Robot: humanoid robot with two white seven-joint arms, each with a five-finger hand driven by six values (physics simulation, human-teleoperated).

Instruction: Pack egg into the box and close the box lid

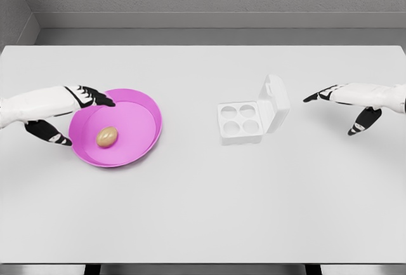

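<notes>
A tan egg (107,136) lies inside a shallow pink bowl (143,116) on the left of the white table. My left hand (76,115) hovers over the bowl's left rim, fingers spread, thumb low, holding nothing; the egg sits just right of it. A white egg box (240,122) with several round hollows, all bare, stands right of centre. Its lid (274,103) is raised on the right side. My right hand (342,107) hangs open to the right of the lid, apart from it.
The white table (203,211) spreads wide in front of the bowl and box. A grey wall runs behind its far edge.
</notes>
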